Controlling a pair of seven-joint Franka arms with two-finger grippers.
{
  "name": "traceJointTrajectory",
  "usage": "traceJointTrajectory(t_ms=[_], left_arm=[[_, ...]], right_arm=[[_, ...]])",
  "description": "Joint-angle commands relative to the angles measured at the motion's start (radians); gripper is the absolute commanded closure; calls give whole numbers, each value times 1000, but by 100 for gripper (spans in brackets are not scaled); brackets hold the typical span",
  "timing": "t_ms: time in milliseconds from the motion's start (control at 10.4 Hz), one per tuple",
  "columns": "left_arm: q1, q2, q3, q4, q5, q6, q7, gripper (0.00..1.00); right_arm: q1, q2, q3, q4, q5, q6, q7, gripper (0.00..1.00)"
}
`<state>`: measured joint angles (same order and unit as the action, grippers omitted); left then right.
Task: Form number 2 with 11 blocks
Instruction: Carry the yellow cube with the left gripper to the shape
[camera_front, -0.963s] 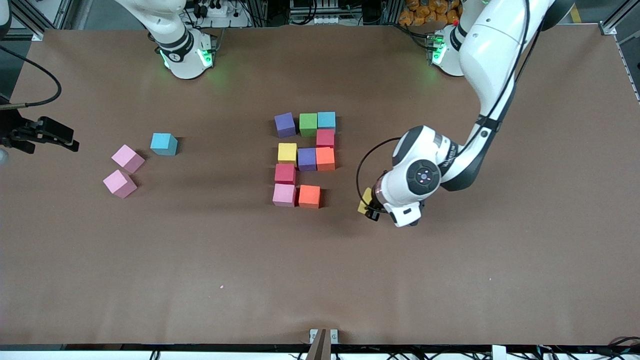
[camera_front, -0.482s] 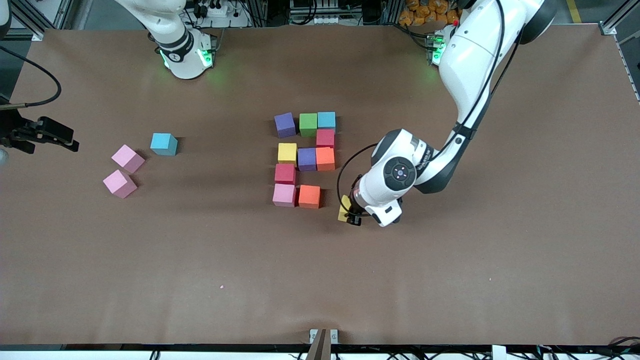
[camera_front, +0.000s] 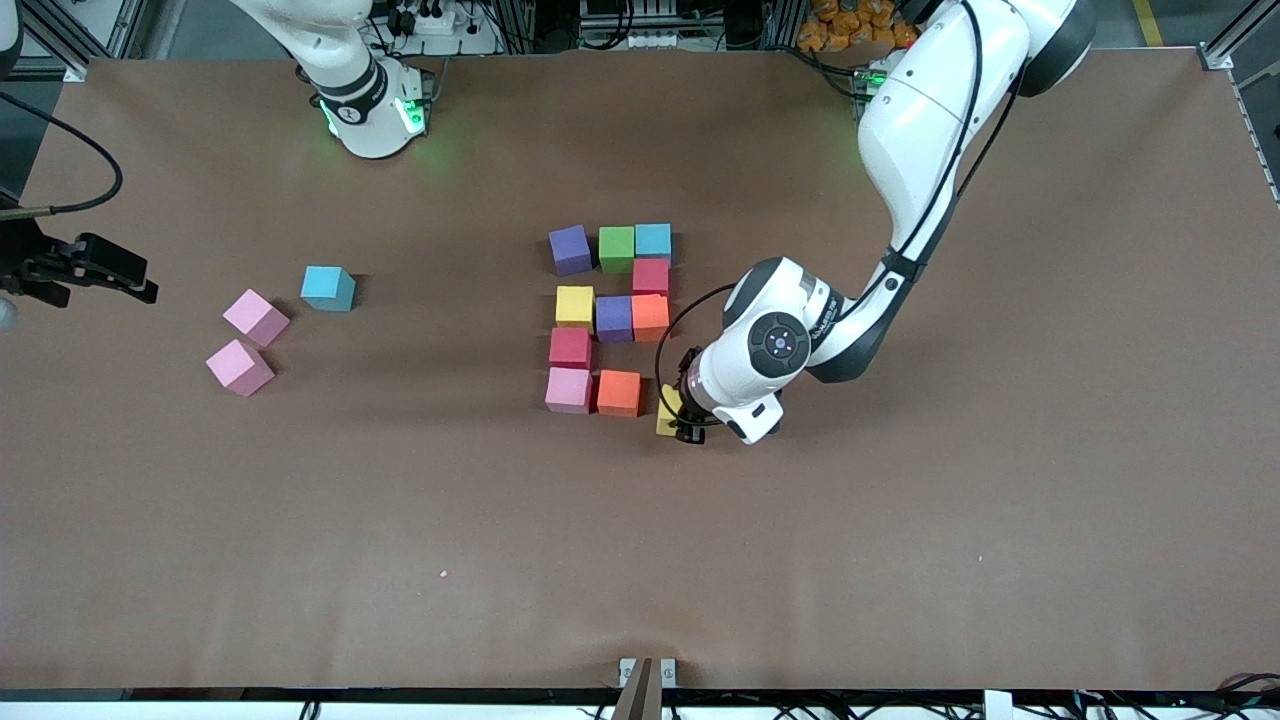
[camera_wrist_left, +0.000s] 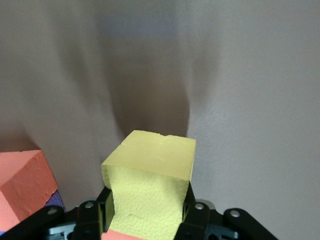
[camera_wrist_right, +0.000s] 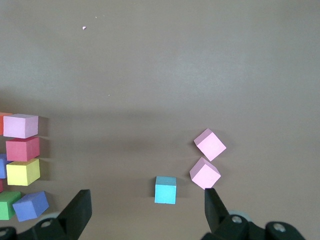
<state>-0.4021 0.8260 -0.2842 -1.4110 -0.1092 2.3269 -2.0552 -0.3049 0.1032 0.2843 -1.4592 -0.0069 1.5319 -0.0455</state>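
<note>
Brown paper covers the table (camera_front: 900, 560), and a tight cluster of blocks sits at its middle. Taking the green block (camera_front: 616, 249) as landmark: a purple block (camera_front: 570, 249) touches it toward the right arm's end, a light blue block (camera_front: 653, 240) toward the left arm's end. Nearer the camera than the green one come a red block (camera_front: 650, 276), then a row of yellow block (camera_front: 574, 306), second purple (camera_front: 613, 318) and orange block (camera_front: 650, 317). Nearer still sit a second red (camera_front: 570, 347), then a pink block (camera_front: 568, 390) touching a second orange (camera_front: 618, 392).

Left gripper (camera_front: 684, 420) hangs low just beside that second orange, toward the left arm's end — its fingers (camera_wrist_left: 197, 220) clamp a held yellow block (camera_wrist_left: 150, 192) from both sides. This block hangs clear of the paper.

Well apart from the green block, toward the right arm's end, lie two spare pink blocks (camera_front: 256, 317) (camera_front: 239, 367) and a spare blue block (camera_front: 328, 288).

Right gripper (camera_wrist_right: 145, 212) waits above the table's edge at the right arm's end — fingers (camera_wrist_right: 214, 207) spread wide, holding nothing.
</note>
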Motion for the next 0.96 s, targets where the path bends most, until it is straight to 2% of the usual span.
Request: traceJointTrajectory(t_ms=[0,867], left_arm=[[-32,30,8,27,-38,26,-17,61],[-55,62,8,24,-58,46,-71,61]], right_arm=[[0,-3,3,2,-12,-6,7,0],[1,-2,3,2,-10,-7,7,0]])
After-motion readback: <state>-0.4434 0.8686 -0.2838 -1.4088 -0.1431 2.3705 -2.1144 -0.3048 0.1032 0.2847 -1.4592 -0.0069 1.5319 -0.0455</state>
